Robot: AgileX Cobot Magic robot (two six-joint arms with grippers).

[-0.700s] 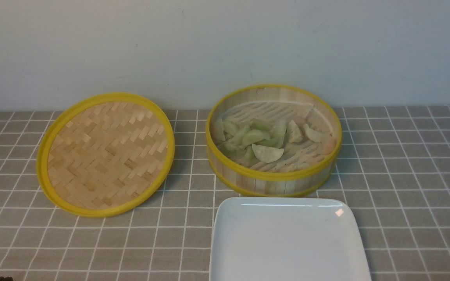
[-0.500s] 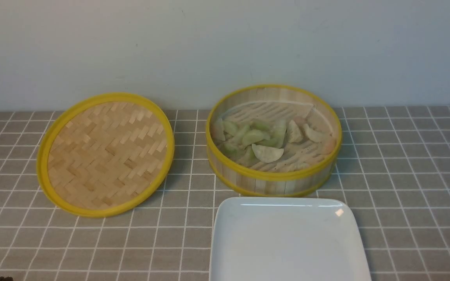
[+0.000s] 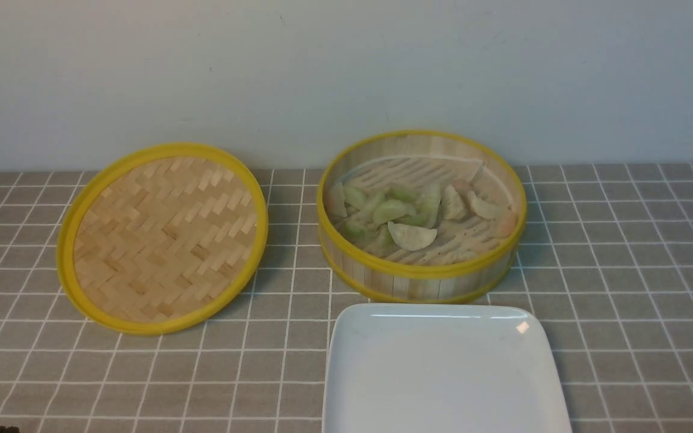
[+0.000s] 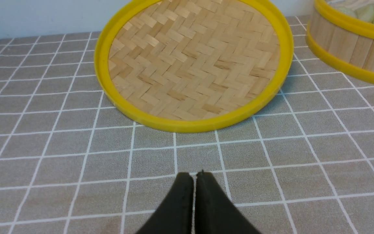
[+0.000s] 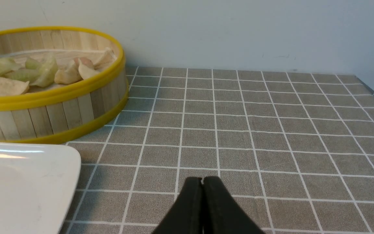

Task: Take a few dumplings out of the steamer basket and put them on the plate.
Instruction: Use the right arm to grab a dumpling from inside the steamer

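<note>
The steamer basket (image 3: 425,279) stands at the back middle-right, with several pale green, cream and pinkish dumplings (image 3: 409,236) on its slatted floor. It also shows in the right wrist view (image 5: 57,117) with dumplings (image 5: 6,86). The white plate (image 3: 443,373) lies bare just in front of the basket; its corner shows in the right wrist view (image 5: 28,182). My left gripper (image 4: 194,175) is shut and empty over the cloth, short of the lid. My right gripper (image 5: 202,179) is shut and empty over the cloth, to the right of plate and basket.
The flat woven yellow-rimmed lid (image 3: 163,237) lies to the left of the basket, its far edge propped up; it also shows at the top middle of the left wrist view (image 4: 193,61). A grey checked cloth (image 3: 623,288) covers the table. A pale wall (image 3: 346,72) stands close behind.
</note>
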